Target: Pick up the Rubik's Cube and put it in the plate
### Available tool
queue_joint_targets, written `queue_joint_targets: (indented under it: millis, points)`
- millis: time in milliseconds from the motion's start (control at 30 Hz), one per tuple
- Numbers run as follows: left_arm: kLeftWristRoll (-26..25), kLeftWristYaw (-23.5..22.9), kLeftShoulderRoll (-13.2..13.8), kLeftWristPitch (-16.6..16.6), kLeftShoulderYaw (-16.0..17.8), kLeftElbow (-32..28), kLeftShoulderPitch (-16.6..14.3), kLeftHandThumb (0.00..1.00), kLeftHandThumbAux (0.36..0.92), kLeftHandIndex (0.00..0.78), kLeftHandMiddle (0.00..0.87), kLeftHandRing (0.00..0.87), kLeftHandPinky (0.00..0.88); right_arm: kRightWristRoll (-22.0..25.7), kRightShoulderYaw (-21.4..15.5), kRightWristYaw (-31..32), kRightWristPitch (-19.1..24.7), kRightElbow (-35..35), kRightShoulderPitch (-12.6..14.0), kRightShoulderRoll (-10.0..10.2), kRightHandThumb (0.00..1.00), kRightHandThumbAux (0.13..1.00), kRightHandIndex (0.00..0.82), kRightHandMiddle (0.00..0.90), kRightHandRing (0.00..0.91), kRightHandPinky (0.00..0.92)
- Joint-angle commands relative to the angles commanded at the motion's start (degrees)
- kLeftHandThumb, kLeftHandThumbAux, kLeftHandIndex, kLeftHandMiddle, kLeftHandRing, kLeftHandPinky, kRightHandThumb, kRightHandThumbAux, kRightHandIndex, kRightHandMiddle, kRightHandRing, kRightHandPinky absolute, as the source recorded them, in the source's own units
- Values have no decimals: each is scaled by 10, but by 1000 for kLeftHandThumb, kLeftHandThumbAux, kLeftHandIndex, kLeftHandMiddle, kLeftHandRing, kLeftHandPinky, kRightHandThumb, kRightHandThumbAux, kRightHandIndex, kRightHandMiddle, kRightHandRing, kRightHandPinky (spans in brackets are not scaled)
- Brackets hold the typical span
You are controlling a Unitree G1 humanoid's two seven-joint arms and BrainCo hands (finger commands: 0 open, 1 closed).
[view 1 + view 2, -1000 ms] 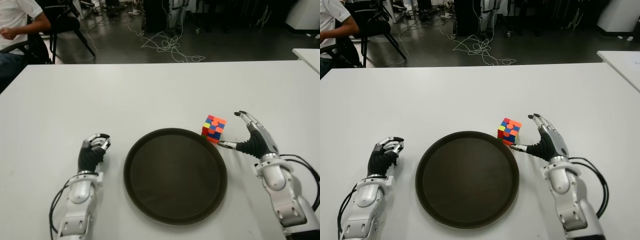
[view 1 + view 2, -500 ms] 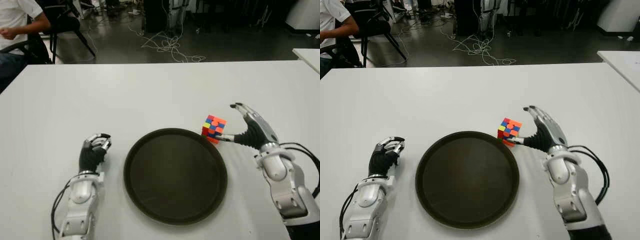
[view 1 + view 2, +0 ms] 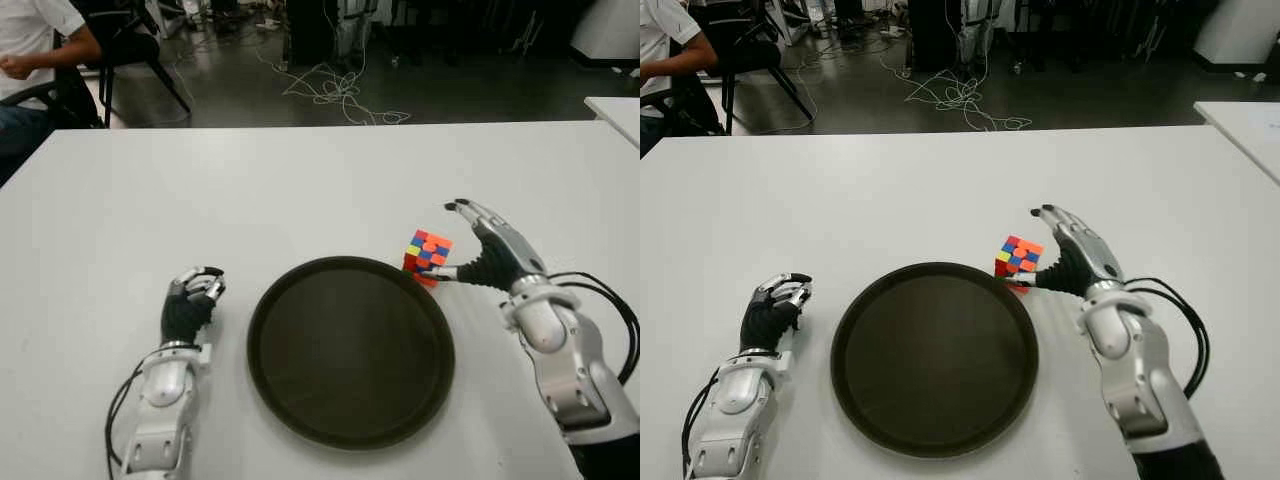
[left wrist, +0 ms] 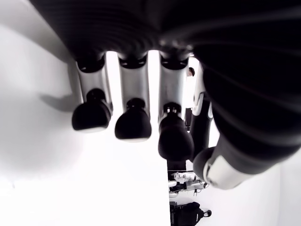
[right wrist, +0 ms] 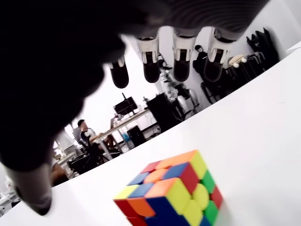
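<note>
The Rubik's Cube [image 3: 428, 256] stands on the white tabletop [image 3: 300, 190], just beyond the far right rim of the round dark plate [image 3: 350, 350]; whether it touches the rim we cannot tell. It is not yet in the plate. The cube has no long axis, so any pair of opposite faces offers the same grip.

The right hand [image 3: 490, 258] is the nearer one. It shows just to the right of the cube, palm turned toward it. Its fingers [image 5: 182, 52] are spread and hold nothing: in the right wrist view the four fingertips hang above and beyond the cube, with the thumb low on the near side, so the cube lies inside the span of the released hand. In the eye views the thumb tip appears to reach the cube's lower near edge, though we cannot confirm contact.

We judge that the coming move turns on this relation: the cube lies to the left of the palm, between thumb and fingers, and the plate lies farther left and nearer the robot.

The left hand [image 3: 188, 300] shows to the left of the plate, well apart from the cube, fingers curled on nothing.
</note>
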Motion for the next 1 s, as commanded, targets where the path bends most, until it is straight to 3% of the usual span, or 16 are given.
queue_joint_targets:
  millis: [400, 1000]
  points:
    - [-3, 5, -6, -1, 4, 1, 0, 713, 702, 444, 817, 827, 828, 3, 15, -14, -22, 57, -42, 4, 0, 621, 0, 0, 0, 0]
    - [-8, 4, -7, -12, 5, 8, 0, 712, 704, 444, 821, 827, 824, 13, 38, -17, -52, 122, -86, 14, 0, 754, 0, 0, 0, 0]
